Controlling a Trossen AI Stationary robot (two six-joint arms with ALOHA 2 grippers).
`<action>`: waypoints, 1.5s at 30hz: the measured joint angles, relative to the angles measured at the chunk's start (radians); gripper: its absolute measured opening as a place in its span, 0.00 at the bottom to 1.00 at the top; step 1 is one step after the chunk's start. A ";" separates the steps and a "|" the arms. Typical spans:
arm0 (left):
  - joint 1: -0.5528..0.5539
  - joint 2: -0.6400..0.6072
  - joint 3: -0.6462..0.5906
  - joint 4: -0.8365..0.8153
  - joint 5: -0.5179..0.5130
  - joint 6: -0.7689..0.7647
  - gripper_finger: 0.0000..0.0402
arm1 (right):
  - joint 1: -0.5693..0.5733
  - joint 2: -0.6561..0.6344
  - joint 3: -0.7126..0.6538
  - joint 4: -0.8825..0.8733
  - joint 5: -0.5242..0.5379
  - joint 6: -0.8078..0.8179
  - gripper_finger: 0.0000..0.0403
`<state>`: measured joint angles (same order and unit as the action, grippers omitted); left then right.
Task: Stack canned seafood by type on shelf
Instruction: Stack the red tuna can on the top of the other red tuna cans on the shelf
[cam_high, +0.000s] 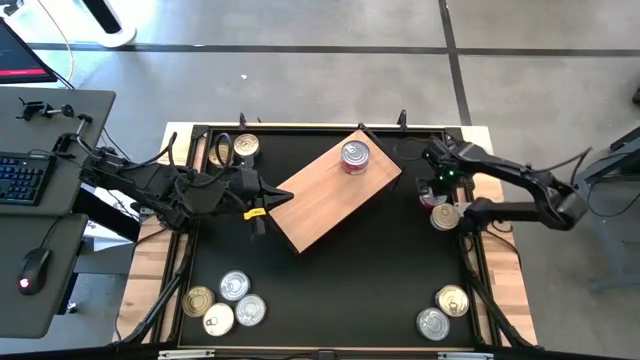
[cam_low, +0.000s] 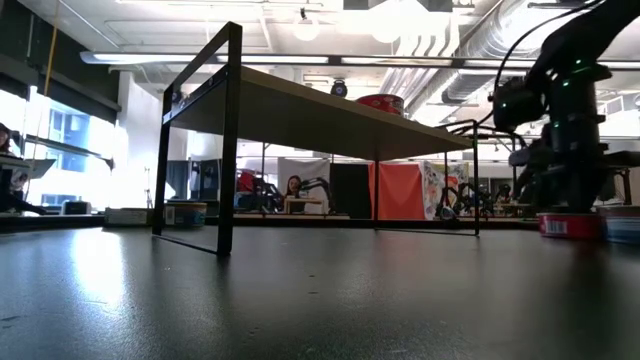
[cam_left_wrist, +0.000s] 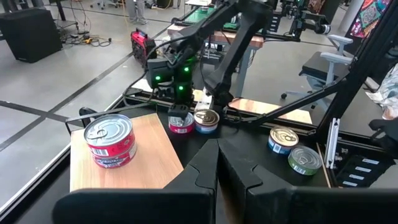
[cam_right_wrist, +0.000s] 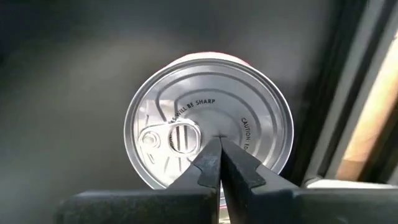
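Observation:
The shelf (cam_high: 330, 195) is a light-brown board on black legs (cam_low: 225, 150), lying slantwise mid-table. Two stacked red-labelled tins stand on its far end (cam_left_wrist: 111, 142). My right gripper (cam_right_wrist: 217, 142) is shut and points straight down over a flat red-sided tin (cam_right_wrist: 208, 124) on the black tabletop, right of the shelf (cam_left_wrist: 181, 123). A blue-sided tin (cam_left_wrist: 206, 120) stands against that one. My left gripper (cam_left_wrist: 217, 146) is shut and hovers by the shelf's left corner (cam_high: 283, 196). My right gripper's shut fingertips (cam_right_wrist: 210, 152) stand over the middle of the flat tin's silver lid (cam_right_wrist: 219, 127), beside the pull ring, coming from above. The tin sits flat on the tabletop (cam_low: 570, 226). I cannot tell whether the tips touch the lid.
Several flat tins (cam_high: 225, 305) lie at the near left corner, two (cam_high: 443, 311) at the near right, two (cam_high: 238, 148) at the far left. A raised black rim (cam_high: 470, 250) borders the tabletop close to my right gripper.

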<state>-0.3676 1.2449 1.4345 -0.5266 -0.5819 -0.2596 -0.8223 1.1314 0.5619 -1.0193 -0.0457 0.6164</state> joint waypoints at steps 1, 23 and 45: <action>0.000 0.000 0.000 0.000 0.000 0.000 0.00 | 0.022 -0.013 -0.006 0.005 -0.006 0.005 0.00; 0.001 0.000 0.000 0.000 -0.001 0.000 0.00 | 0.634 -0.068 -0.021 0.217 -0.111 0.297 0.00; 0.001 0.000 0.000 0.000 -0.001 0.000 0.00 | 0.564 -0.075 -0.032 0.091 0.058 0.495 0.00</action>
<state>-0.3669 1.2449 1.4345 -0.5263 -0.5831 -0.2597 -0.2587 1.0565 0.5304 -0.9283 0.0124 1.1115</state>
